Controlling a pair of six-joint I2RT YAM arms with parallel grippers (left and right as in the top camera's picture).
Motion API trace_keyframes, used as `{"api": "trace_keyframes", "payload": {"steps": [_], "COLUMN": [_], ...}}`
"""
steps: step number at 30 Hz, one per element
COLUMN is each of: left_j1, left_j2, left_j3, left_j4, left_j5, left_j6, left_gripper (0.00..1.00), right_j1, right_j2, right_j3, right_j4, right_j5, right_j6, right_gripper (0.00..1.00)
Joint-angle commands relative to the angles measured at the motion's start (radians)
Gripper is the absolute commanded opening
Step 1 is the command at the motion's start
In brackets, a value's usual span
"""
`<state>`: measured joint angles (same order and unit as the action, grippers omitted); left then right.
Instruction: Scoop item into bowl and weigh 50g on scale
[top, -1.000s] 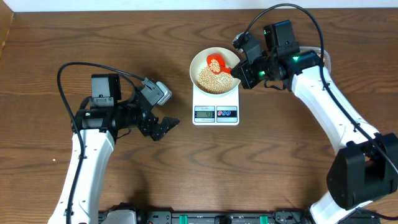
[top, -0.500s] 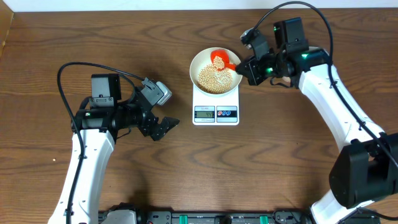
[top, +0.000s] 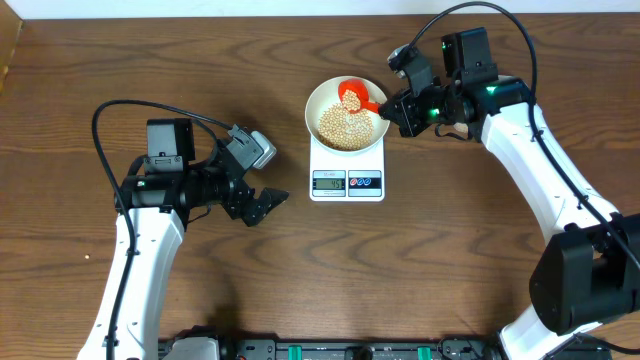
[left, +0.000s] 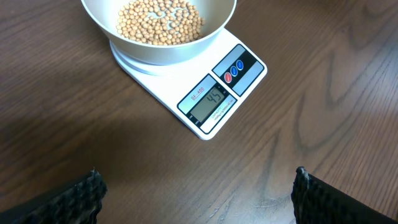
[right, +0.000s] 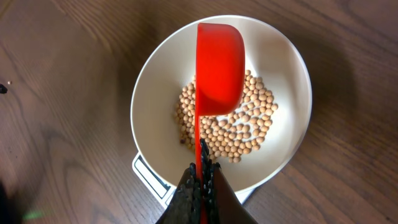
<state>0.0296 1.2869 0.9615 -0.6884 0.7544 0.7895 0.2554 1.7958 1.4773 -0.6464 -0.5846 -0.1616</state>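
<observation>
Even bright light, soft shadows, sharp focus, no glare

The left arm sits at nine o'clock, the left end effector spread wide and aimed toward four. The right arm reaches toward one o'clock, the right end effector pinching a red scoop.

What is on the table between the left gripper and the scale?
Nothing: only bare brown table lies between the open left gripper and the scale, clearest in the overhead view.

Tool pinching red scoop over beans in bowl.
</observation>
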Motion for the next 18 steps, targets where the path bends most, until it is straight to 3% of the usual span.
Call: {"api": "trace_keyframes", "payload": {"steps": [1,18], "left_j1": [-0.003,-0.003], "left_j2": [-0.002,-0.002], "left_j3": [-0.002,-0.002], "left_j4": [-0.003,-0.003], "left_j5": [0.016,0.016], "left_j6": [-0.001,-0.001], "left_gripper": [0.98,0.98], "right_j1": [0.000,0.000], "right_j2": [-0.023,-0.023], "right_j3": [0.015,0.015], "right_j4": [0.003,0.003], "right_j5": [-0.021,-0.029], "right_j6": [0.011,0.019], "right_gripper": [0.01,0.01]}}
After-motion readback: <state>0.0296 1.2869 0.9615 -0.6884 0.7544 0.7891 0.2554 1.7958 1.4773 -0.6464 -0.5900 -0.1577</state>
